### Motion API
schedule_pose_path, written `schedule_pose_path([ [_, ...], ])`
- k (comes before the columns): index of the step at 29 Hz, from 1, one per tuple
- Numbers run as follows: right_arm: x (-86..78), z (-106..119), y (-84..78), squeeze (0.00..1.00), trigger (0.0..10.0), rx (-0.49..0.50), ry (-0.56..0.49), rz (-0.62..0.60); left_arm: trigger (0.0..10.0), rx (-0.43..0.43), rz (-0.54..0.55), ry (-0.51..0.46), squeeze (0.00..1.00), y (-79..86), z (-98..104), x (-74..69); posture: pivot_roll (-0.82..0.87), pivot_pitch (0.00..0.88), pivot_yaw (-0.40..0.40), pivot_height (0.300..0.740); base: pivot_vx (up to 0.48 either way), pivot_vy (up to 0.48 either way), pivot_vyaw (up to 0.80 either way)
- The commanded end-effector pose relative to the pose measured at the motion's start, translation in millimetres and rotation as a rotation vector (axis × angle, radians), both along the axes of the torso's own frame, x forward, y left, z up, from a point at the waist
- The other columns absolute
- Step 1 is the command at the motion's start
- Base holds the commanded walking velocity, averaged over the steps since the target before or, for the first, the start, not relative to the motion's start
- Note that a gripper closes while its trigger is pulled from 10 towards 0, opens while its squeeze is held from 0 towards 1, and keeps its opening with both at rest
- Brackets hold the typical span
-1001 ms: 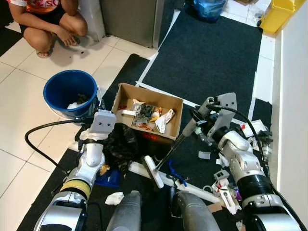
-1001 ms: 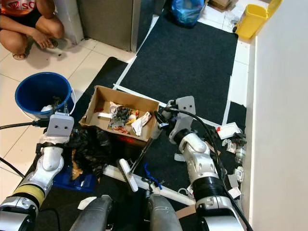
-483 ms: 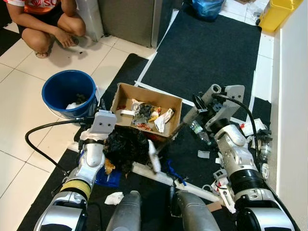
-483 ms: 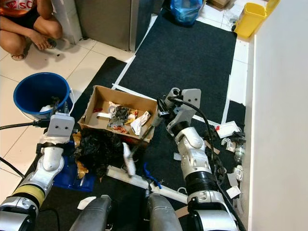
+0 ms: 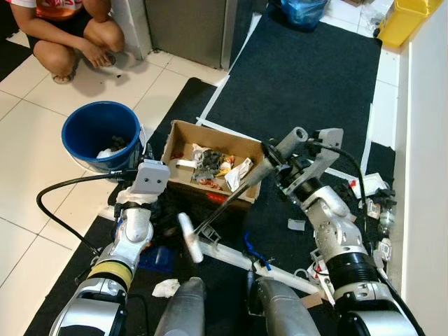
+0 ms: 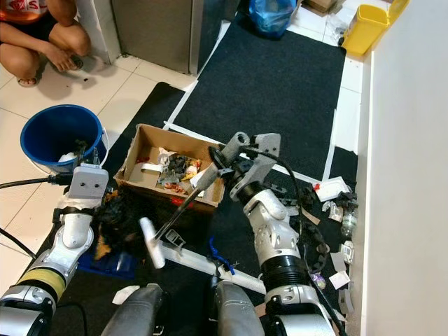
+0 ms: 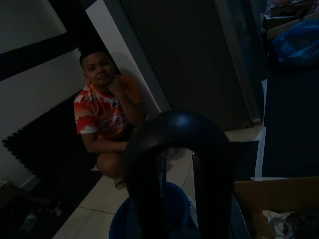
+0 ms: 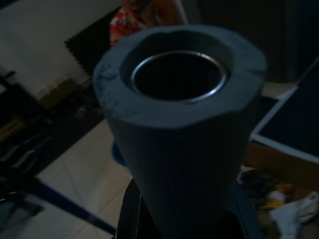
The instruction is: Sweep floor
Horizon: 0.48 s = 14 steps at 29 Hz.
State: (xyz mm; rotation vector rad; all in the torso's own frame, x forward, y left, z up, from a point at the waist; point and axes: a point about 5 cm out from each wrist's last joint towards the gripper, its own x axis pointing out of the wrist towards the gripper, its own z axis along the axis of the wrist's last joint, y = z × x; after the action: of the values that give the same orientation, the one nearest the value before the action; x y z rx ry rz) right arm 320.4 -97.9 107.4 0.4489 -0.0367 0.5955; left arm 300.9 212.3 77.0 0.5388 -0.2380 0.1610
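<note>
Mat point(image 5: 308, 84): broom point(image 5: 210, 220) head swung left since before

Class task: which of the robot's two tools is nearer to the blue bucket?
Left. The left tool sits just below the blue bucket, beside its rim. The right tool holds the broom handle at the right edge of the cardboard box.

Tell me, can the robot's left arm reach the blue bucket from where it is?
Probably yes. The left end effector is raised right beside the blue bucket, with nothing between them. The right end effector is busy holding the broom handle over the cardboard box.
</note>
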Motion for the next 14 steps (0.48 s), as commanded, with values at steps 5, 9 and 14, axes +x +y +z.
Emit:
schedule_pose_path([
  [5,-6.5,-5.4,6.0,0.0,10.0,0.073,0.035,0.019,10.0,0.039,-0.012,-0.013,0.0,-0.6,4.1,3.2,0.1,0.16,-0.108,0.74,0.0,0.0,0.0],
  [9,-8.2,-12.4,10.5,0.0,10.0,0.033,0.053,-0.01,10.0,0.008,-0.03,-0.056,0.0,-5.1,13.0,7.5,0.11,0.157,-0.11,0.74,0.0,0.0,0.0],
  [14,-4.5,-13.4,7.3,0.0,10.0,-0.01,0.046,-0.059,10.0,-0.059,-0.121,-0.158,0.0,-27.2,36.2,17.2,0.12,0.147,-0.107,0.74,0.0,0.0,0.0],
])
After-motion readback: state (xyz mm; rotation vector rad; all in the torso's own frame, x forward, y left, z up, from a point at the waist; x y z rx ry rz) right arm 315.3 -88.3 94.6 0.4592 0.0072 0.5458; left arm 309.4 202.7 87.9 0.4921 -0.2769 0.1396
